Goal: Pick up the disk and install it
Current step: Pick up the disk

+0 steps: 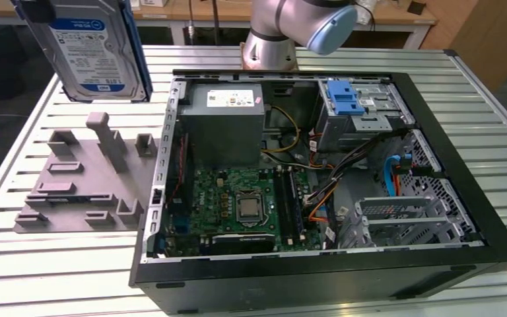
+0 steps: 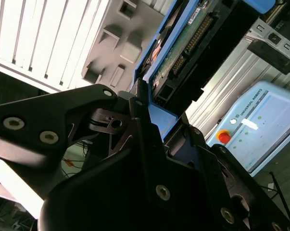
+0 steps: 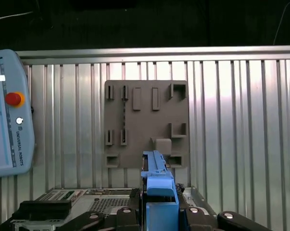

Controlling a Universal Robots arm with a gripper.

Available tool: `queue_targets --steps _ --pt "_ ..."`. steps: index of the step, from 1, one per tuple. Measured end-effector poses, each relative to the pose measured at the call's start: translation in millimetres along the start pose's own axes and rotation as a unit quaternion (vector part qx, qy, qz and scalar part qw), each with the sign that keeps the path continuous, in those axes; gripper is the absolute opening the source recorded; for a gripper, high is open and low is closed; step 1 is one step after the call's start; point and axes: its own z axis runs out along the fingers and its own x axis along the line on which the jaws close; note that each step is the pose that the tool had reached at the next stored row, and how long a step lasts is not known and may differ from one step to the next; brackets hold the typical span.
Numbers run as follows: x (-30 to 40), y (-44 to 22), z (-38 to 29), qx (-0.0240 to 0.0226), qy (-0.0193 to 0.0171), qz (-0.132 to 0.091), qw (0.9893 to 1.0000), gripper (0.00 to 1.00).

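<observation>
My pincer [image 3: 159,202] is clamped on the disk [image 1: 90,49]. In both wrist views the black jaws press on either side of its blue frame, with no gap that I can make out. So the pick, as I judge it, is done.

In the exterior view the disk hangs upright at about ten o'clock in the picture, label facing the camera and clear of everything beneath it. Under it, at eight o'clock, the grey fixture [image 1: 68,191] lies on the slatted table [image 1: 24,277]. The disk's lower edge is near the fixture's tallest post but apart from it. The fixture's slots look bare in the first wrist view.

The install is what is left. The open case [image 1: 324,277] fills the exterior view from the middle out to three o'clock. The disk is outside its wall, off the case's eleven o'clock corner. The bay [image 1: 368,115] that I take for the target sits at one o'clock inside the case. It is a grey cage with a blue latch [image 1: 350,99] on top, well apart from the disk. Nothing of the disk touches the case. The pendant [image 3: 7,125] shows off to one side of the fixture in the first wrist view. I put the task at about halfway: disk in hand, not yet seated.
</observation>
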Motion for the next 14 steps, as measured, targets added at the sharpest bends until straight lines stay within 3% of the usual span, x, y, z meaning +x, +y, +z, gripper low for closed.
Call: queue_targets --steps 4,14 --pt "2.4 -12.0 -0.3 -0.0001 0.0 0.0 1.0 0.36" --pt "5.3 -51.2 -1.1 -0.0002 0.0 0.0 1.0 0.36"
